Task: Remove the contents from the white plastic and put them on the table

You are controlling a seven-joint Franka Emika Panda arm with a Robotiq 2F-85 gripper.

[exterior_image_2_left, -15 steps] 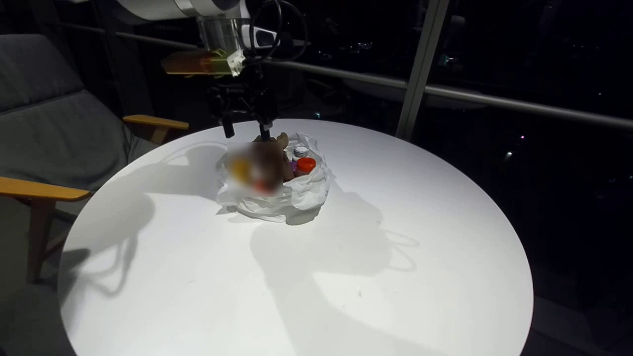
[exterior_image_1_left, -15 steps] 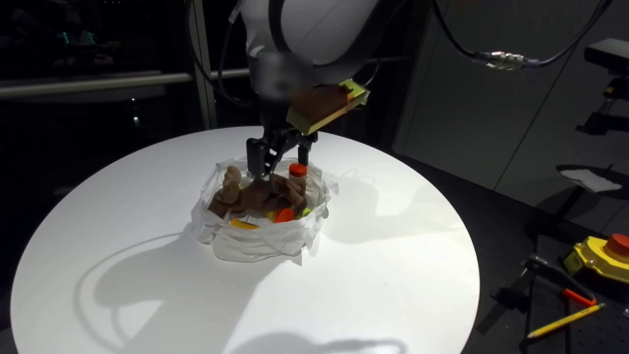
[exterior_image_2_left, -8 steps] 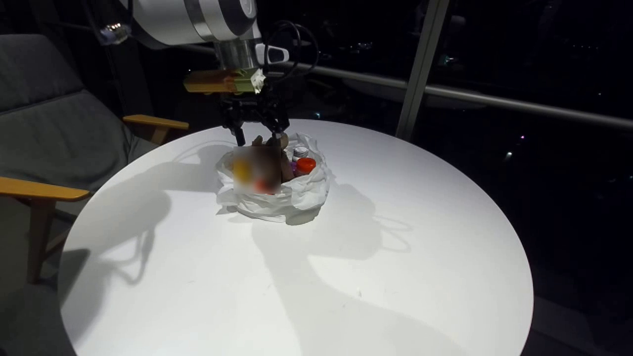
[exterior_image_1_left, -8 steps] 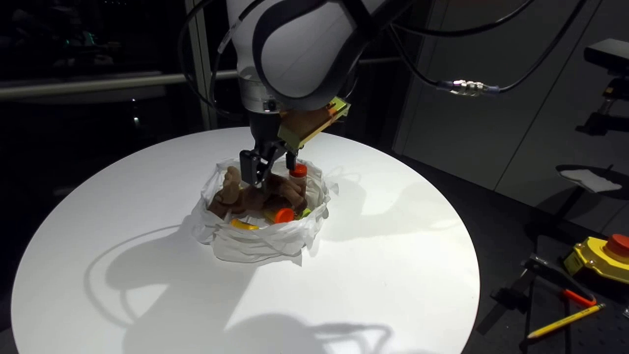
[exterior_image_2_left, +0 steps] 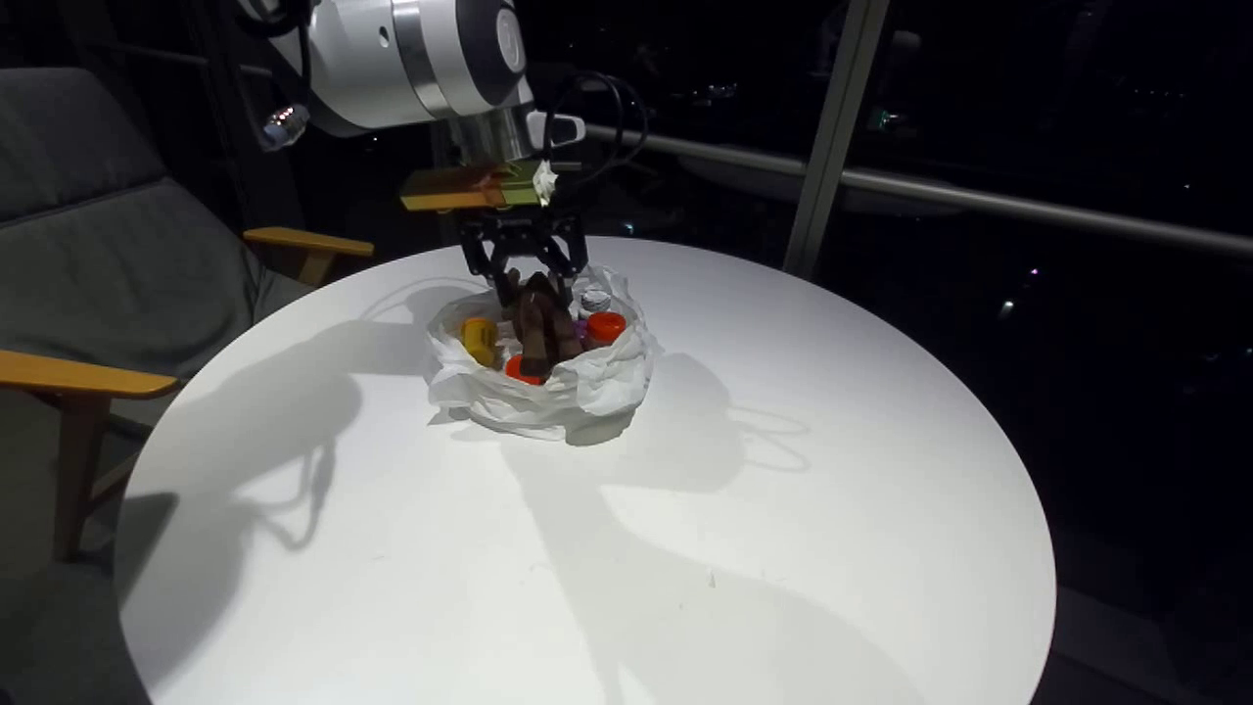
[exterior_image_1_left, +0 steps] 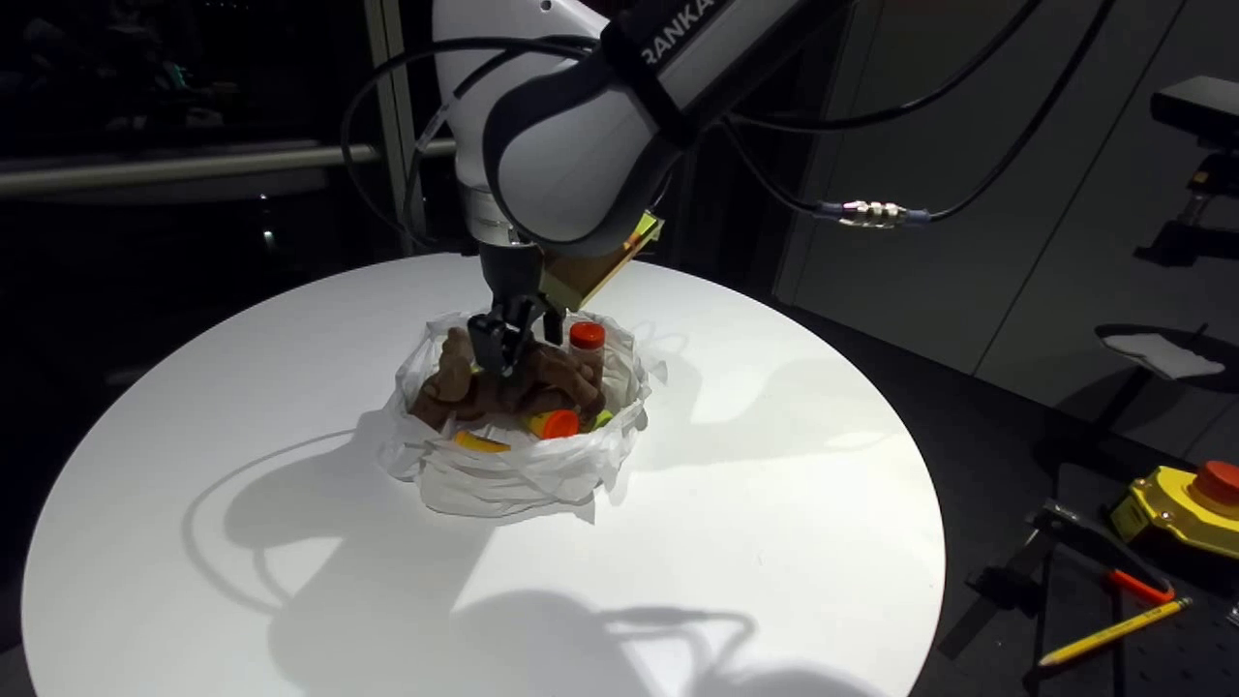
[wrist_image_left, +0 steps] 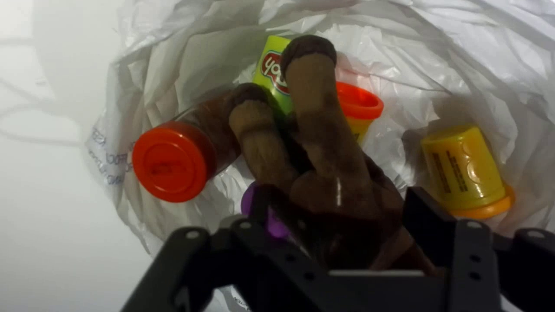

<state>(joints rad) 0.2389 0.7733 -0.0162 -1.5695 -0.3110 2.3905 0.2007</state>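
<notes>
The white plastic [exterior_image_1_left: 503, 484] stands as an open-topped, wrinkled bag on the round white table [exterior_image_1_left: 736, 561]. Inside it lies the brown plush animal [wrist_image_left: 329, 147], its two legs toward the top of the wrist view. Around the plush are a red-capped jar [wrist_image_left: 171, 160], a green tub [wrist_image_left: 271, 73], a red-lidded yellow tub [wrist_image_left: 360, 102], a yellow tub [wrist_image_left: 461, 169] with an orange lid and a purple item [wrist_image_left: 247, 200], partly covered. A white-lidded item [exterior_image_2_left: 594, 301] shows in an exterior view. My gripper [wrist_image_left: 338, 201] is open, one finger on each side of the plush's body.
Bare tabletop [exterior_image_2_left: 803, 568] surrounds the bag. A grey chair [exterior_image_2_left: 117, 225] with wooden armrests is beside the table. Off the table's edge, a side stand carries a yellow box [exterior_image_1_left: 1186, 508] with a red button and a yellow pencil [exterior_image_1_left: 1113, 631].
My gripper has come down into the bag until its fingers flank the plush, and its jaws have drawn slightly together. The bag stays in place.
</notes>
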